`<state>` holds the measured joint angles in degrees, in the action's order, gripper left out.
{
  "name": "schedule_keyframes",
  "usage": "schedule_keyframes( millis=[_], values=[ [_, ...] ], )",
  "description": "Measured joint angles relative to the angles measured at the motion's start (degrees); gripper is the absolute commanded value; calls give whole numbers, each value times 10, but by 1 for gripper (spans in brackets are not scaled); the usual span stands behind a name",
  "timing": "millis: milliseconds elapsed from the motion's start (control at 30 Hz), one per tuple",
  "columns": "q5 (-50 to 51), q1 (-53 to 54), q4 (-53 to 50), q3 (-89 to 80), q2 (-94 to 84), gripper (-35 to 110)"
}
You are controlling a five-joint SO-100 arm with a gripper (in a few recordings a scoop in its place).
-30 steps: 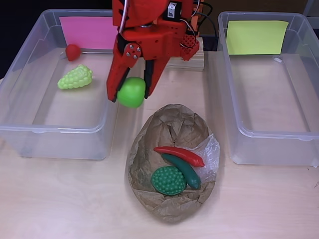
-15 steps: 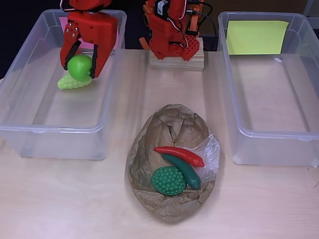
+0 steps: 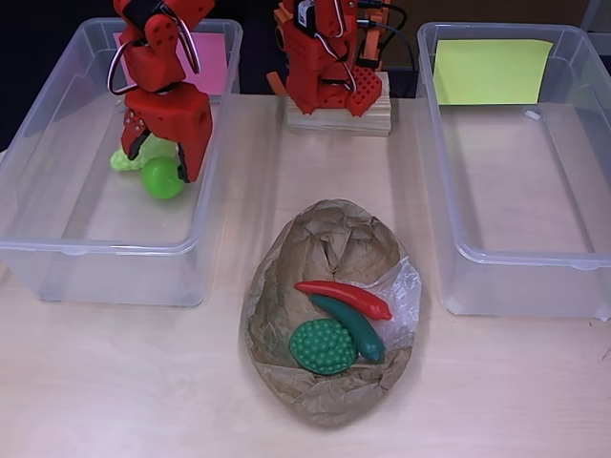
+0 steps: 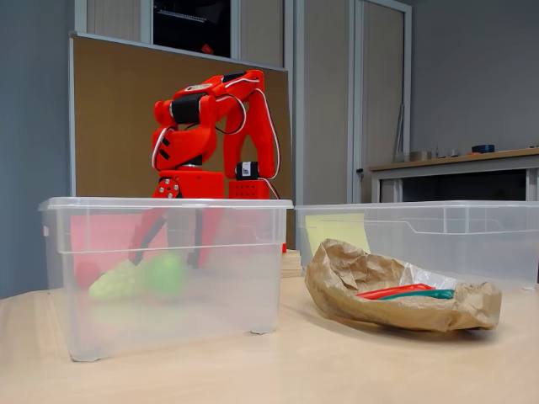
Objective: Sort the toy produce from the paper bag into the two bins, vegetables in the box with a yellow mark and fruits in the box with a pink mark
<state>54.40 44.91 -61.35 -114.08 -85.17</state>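
Overhead view: gripper (image 3: 160,160) sits down in the pink-marked bin (image 3: 43,253), upper left of frame, fingers spread with the green ball (image 3: 163,177) loose right below the tips, touching the grapes (image 3: 121,158). Looks let go to me, so the next pick is the bag (image 3: 329,239), lower centre.

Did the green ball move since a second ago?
Yes. In the overhead view the green ball went left, from beside the paper bag into the pink-marked bin, under the open claw.
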Motion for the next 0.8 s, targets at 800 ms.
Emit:
schedule_keyframes(
  millis=[800],
  values=[
    [-122,-327,-25,119,-221,40]
  ],
)
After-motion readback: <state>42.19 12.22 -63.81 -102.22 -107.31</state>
